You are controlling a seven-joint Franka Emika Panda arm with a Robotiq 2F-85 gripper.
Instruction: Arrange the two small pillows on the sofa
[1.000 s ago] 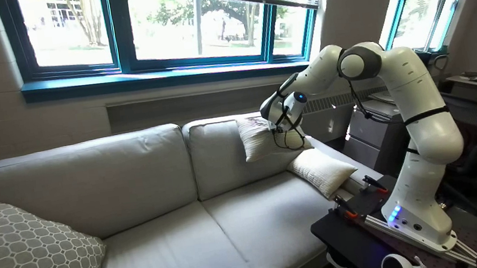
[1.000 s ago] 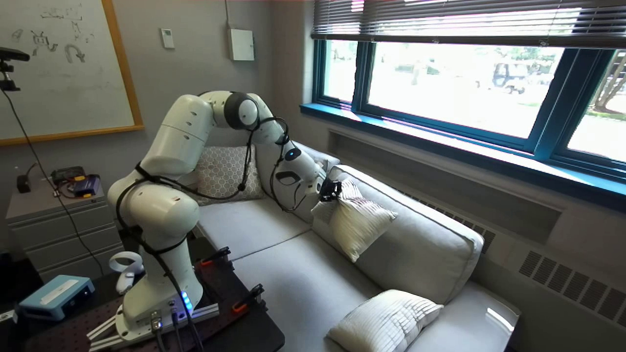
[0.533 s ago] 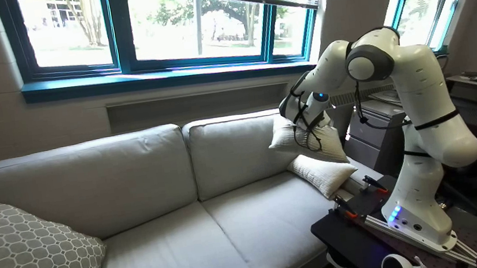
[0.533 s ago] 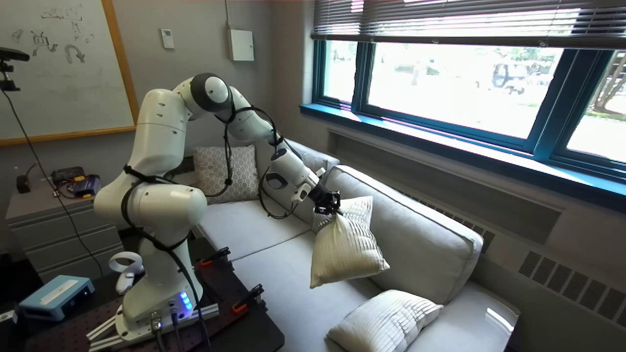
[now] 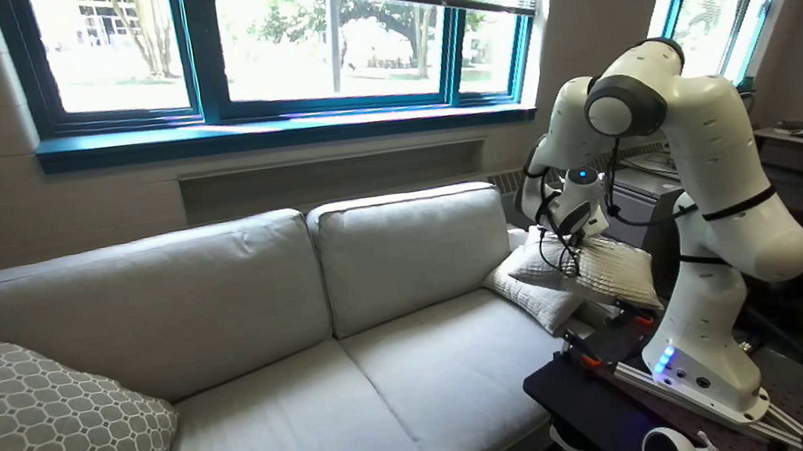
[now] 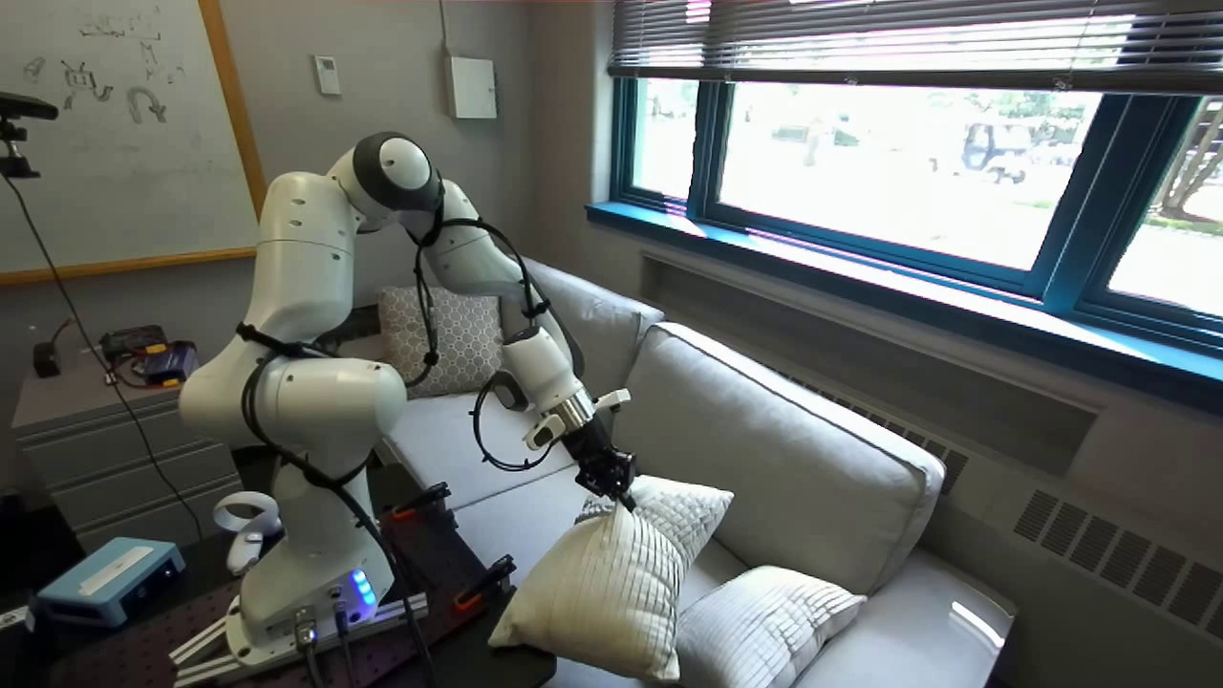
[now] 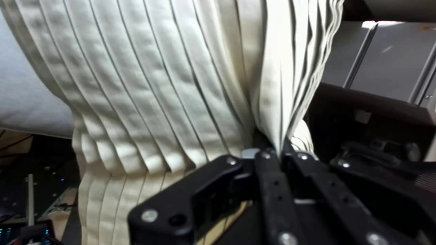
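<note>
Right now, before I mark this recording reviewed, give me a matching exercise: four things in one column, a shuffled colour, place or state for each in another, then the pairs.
Things
1. Gripper
2. Large throw cushion
3. Window frame
4. Unheld small pillow

Matches
A. Off-white, by a sofa arm
B. Blue
C. Pinching the other small pillow
D. Grey with a pale lattice pattern

Pairs: 1-C, 2-D, 3-B, 4-A

The upper throw pillow is cream, lined with parallel pleats, and the lower throw pillow off-white with a gridded stretch. The sofa is plain light grey, the larger cushion grey under a white octagonal lattice, the window frame teal-blue, the Robotiq gripper black.
</note>
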